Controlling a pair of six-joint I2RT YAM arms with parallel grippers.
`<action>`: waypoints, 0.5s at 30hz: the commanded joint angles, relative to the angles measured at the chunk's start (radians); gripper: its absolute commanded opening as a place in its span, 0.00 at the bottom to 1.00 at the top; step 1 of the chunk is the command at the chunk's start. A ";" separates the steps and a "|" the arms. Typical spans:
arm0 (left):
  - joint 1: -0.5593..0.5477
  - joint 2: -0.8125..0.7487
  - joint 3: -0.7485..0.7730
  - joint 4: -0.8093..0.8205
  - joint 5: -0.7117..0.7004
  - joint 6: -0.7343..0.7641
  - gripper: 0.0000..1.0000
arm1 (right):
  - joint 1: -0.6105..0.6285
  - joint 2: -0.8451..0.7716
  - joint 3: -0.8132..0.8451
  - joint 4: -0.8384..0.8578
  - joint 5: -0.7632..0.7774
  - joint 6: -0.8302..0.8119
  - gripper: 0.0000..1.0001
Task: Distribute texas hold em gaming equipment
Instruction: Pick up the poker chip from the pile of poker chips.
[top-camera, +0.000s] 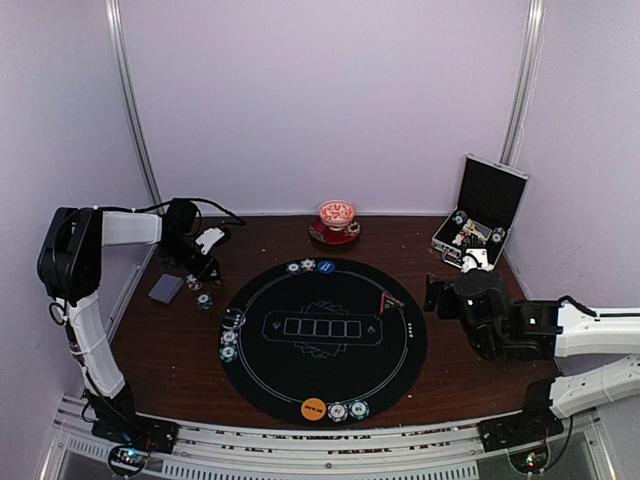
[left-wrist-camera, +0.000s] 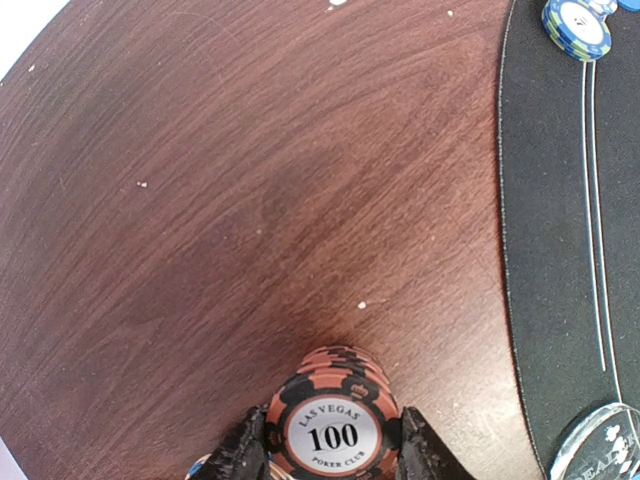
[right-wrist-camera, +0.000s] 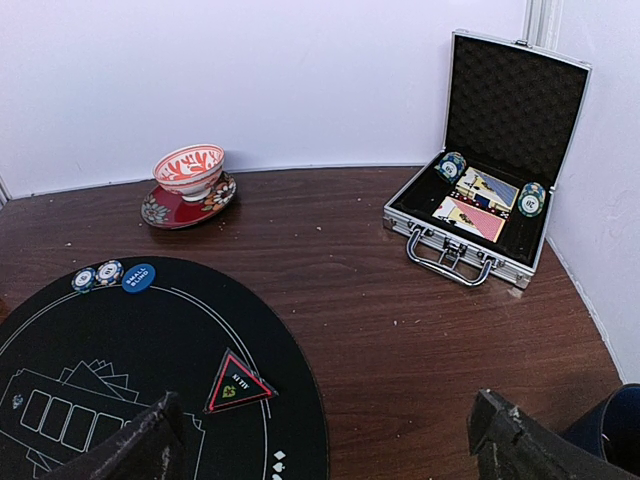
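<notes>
Red striped chips (left-wrist-camera: 333, 400), a short stack, sit clamped in the left gripper (left-wrist-camera: 333, 452) over the wooden table (left-wrist-camera: 250, 200). The round black mat (left-wrist-camera: 560, 250) lies at three o'clock. The right gripper (right-wrist-camera: 320, 440) gapes empty.

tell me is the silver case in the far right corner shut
No, the case stands open with its lid raised upright and the dark foam lining showing.

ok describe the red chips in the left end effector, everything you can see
The red chips form a stack seen face-on, edges striped black, the front one's white centre reading LAS VEGAS 100 POKER CLUB. The black fingers of the left end effector pinch the stack's sides, over the wooden table beside the black mat.
</notes>
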 joint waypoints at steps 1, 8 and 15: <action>0.002 0.011 0.002 0.023 0.000 0.003 0.42 | -0.005 -0.002 0.011 0.006 0.002 -0.006 1.00; 0.002 0.013 0.005 0.021 0.003 0.003 0.28 | -0.004 0.002 0.012 0.006 0.001 -0.007 1.00; 0.003 -0.017 0.000 0.021 0.009 0.000 0.22 | -0.005 0.000 0.012 0.005 0.002 -0.008 1.00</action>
